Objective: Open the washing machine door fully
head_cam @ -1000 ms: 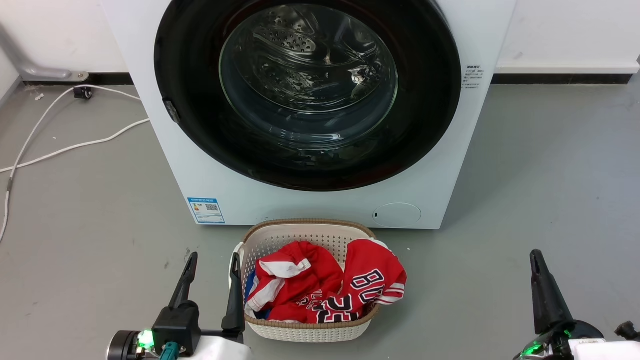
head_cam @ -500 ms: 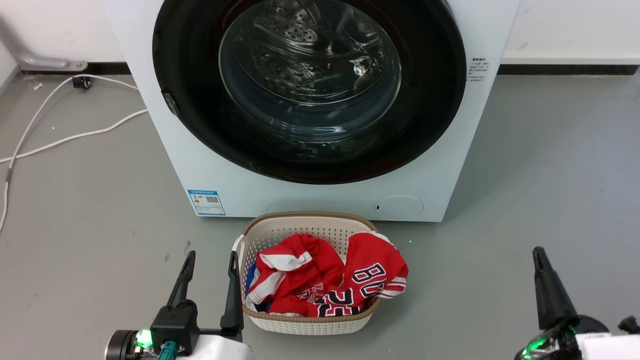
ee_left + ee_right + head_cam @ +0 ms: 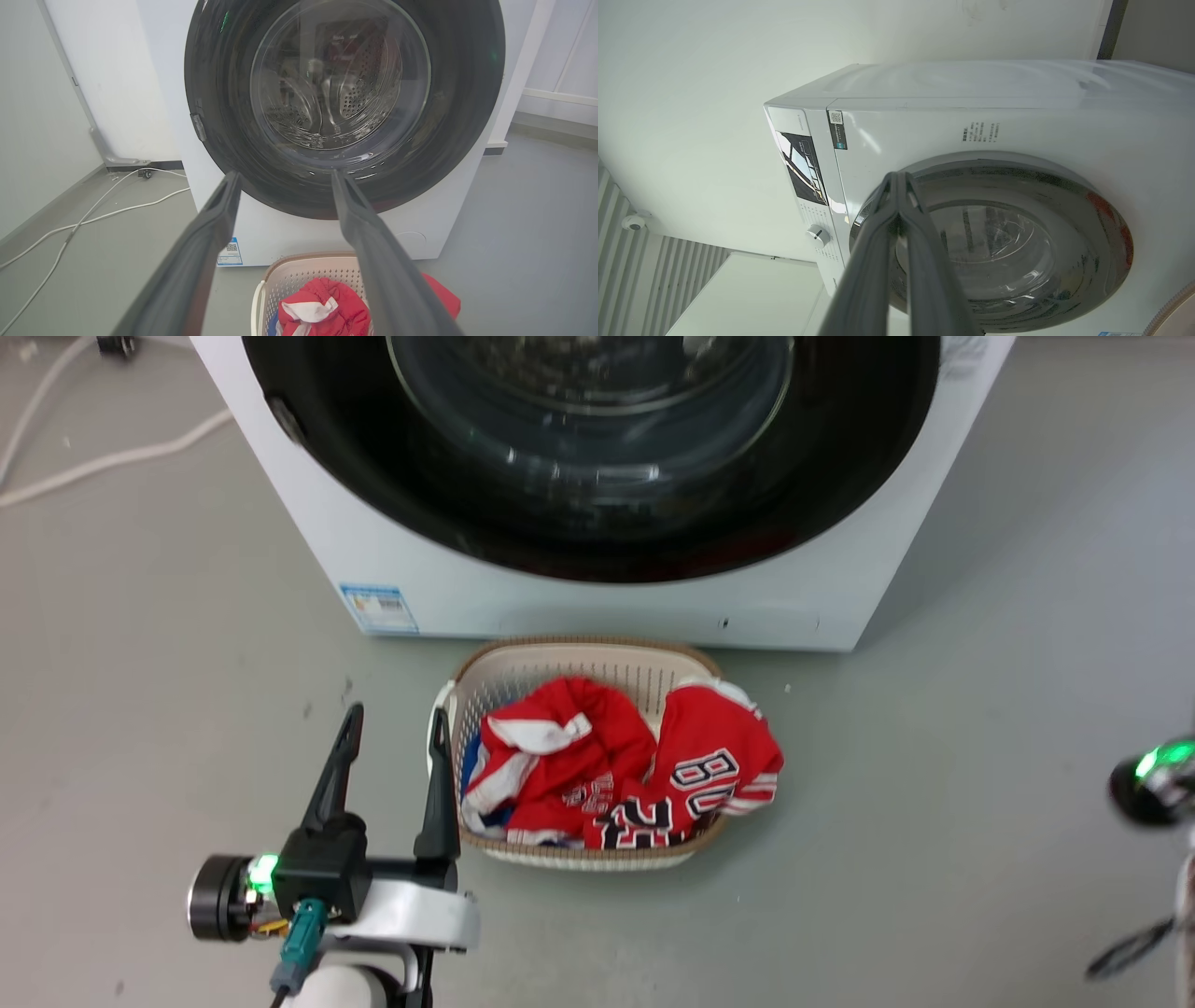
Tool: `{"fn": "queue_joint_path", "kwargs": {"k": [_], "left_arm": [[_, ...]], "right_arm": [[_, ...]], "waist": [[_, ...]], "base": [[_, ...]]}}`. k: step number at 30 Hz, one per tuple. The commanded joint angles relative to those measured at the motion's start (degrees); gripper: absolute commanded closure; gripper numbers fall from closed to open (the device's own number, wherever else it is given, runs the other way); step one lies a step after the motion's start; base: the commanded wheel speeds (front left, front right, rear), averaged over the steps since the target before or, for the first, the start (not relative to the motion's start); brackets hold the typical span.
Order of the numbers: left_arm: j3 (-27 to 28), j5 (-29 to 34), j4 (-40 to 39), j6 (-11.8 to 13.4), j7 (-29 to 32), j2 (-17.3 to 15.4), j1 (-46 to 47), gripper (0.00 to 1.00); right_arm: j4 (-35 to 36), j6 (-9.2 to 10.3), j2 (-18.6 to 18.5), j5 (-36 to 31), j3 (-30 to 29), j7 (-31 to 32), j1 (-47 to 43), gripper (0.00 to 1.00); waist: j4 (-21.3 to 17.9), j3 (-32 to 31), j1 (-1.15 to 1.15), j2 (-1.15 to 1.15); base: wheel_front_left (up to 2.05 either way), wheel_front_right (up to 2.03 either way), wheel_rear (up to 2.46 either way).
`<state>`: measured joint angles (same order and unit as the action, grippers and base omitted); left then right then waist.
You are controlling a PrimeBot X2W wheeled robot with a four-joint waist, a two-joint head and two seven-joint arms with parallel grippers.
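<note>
Change since earlier: the head camera has tipped down and nearer, so you see the whole scene shifted. The right gripper (image 3: 896, 176) has left its lower-right place in the head view, where a blurred green-lit joint (image 3: 1153, 784) now shows.
Washing machine door (image 3: 392, 485): shut against the white front. You see it as a glossy black disc with a clear domed glass centre and the perforated steel drum (image 3: 327, 93) behind it.
Left gripper (image 3: 396, 714): low, before the machine. Its fingers are spread wide and hold nothing. In its wrist view they frame the door's lower rim, apart from it.
Right gripper: its fingers are closed tip to tip on nothing. Its wrist view is turned sideways and faces the door from a distance.
Writing: a blue label (image 3: 378, 607) with a QR code sits at the front's lower left. A second QR sticker (image 3: 836, 128) and a block of small print (image 3: 980, 133) sit near the top. You cannot read any of these. The bold black-and-white letters on the jersey are folded.
Controls: dark glossy panel (image 3: 801, 168), round knob (image 3: 817, 234).
Basket (image 3: 579, 644): pale perforated plastic with a brown woven rim, just before the machine's foot. It holds the red jersey (image 3: 719, 756), and the left gripper's inner finger is just beside its handle.
Open room: bare grey floor (image 3: 980, 663) lies to the machine's right. White cables (image 3: 93, 457) trail on its left.
</note>
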<state>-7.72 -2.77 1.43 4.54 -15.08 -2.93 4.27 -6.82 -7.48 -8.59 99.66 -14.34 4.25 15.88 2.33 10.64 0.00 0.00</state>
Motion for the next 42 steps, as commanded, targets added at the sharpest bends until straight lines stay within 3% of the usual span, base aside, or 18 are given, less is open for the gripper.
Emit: {"fn": "queue_joint_path", "kwargs": {"k": [1,8,22,33,42], "left_arm": [[-0.10,0.11,-0.44,-0.01,-0.14,0.07,1.35,0.00],[-0.10,0.57,-2.17,-0.02,-0.14,0.06,5.68,0.00],[-2.00,1.17,-3.94,-0.30,-0.14,0.06,13.18,0.00],[-2.90,0.11,-4.47,0.54,-0.14,0.06,15.04,0.00],[-3.21,-0.38,-3.89,1.42,-0.14,0.07,15.13,0.00]], "right_arm": [[-0.98,-0.02,-0.56,0.87,-0.98,1.01,3.00,1.00],[-9.31,-0.02,-5.29,1.00,-2.81,8.00,17.20,1.00],[-19.47,-0.02,-11.25,-3.78,3.74,15.86,41.61,1.00],[-25.11,-0.02,-12.90,-9.63,10.85,19.35,52.14,1.00],[-25.15,-0.02,-12.69,-10.55,14.77,25.07,50.91,1.00]], "waist": [[0.71,3.73,0.00,0.00],[1.41,11.05,0.00,0.00],[3.59,21.57,0.00,0.00],[5.65,25.55,0.00,0.00],[5.81,25.23,0.00,0.00]], "base": [[0.00,0.00,0.00],[0.00,0.00,0.00],[0.00,0.00,0.00],[0.00,0.00,0.00],[0.00,0.00,0.00]]}}
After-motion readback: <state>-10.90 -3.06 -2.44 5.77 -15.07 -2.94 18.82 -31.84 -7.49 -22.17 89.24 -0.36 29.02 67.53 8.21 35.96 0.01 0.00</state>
